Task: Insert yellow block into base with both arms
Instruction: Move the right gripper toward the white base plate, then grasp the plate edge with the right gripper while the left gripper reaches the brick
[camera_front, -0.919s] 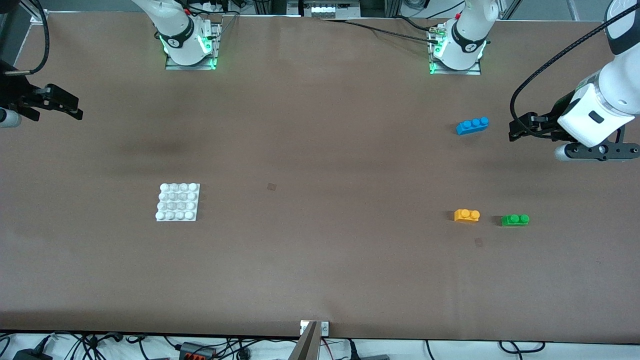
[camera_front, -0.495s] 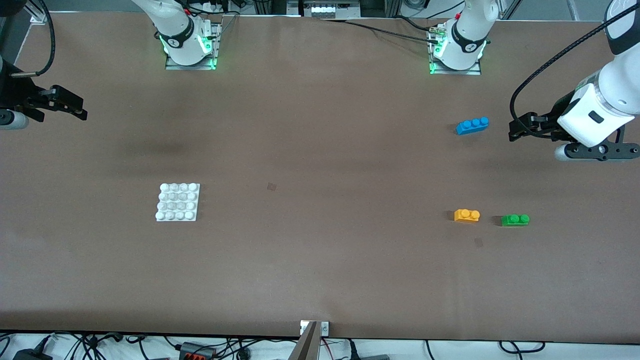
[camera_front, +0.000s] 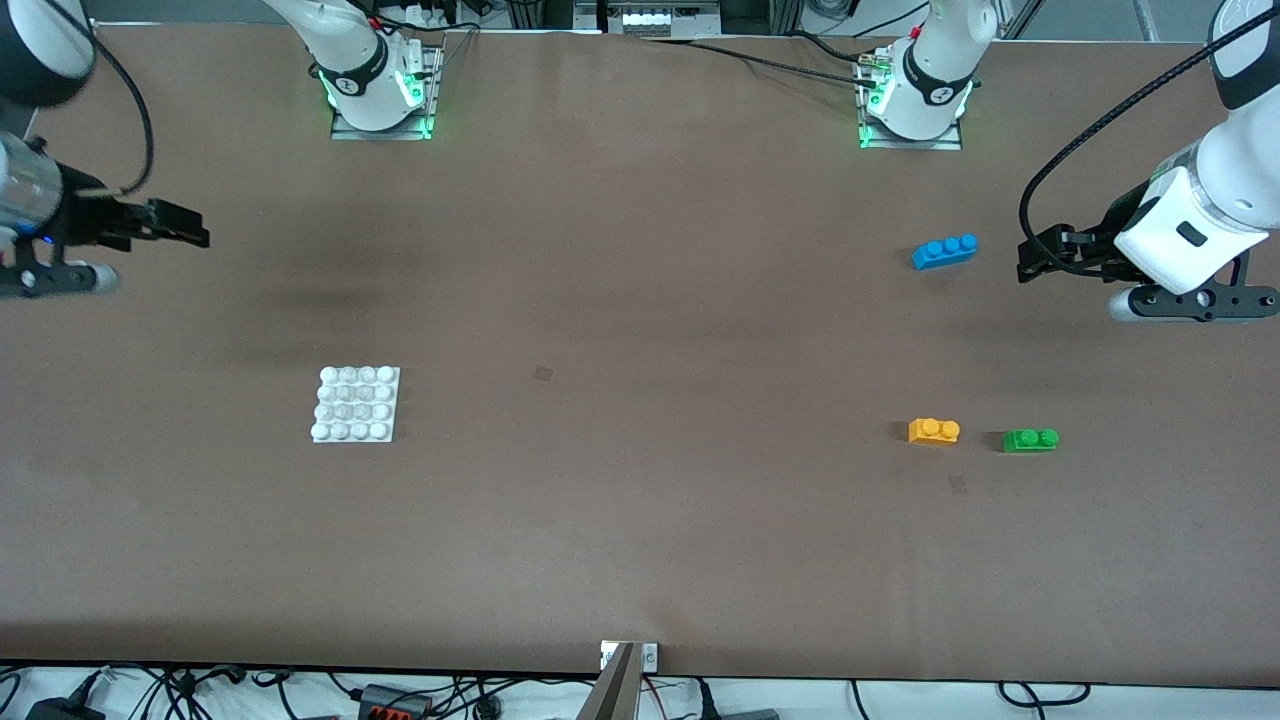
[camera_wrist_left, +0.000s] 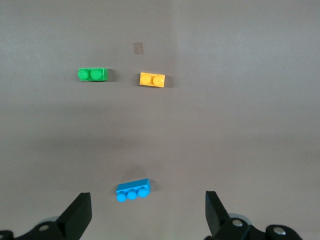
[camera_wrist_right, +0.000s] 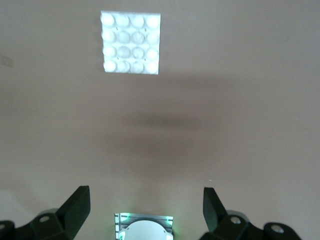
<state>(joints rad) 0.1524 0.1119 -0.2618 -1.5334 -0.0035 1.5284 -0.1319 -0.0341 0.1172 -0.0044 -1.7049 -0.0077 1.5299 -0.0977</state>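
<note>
Two tools hang wide-spread and empty: right tool (camera_front: 190, 237) up over its worktop end near the white base (camera_front: 355, 404); yellow block (camera_front: 933, 430) lies untouched beside a green brick (camera_front: 1030, 439), left tool (camera_front: 1035, 262) above. Approach stage; next, descend and grasp.

right arm (camera_front: 30, 60) mostly cut off at the front view's edge and motion-blurred, left arm (camera_front: 1215, 200) cropped at the opposite edge, and both wrist views clip their own gripper bodies, showing only spread finger tips (camera_wrist_left: 80, 212) (camera_wrist_right: 77, 205).
</note>
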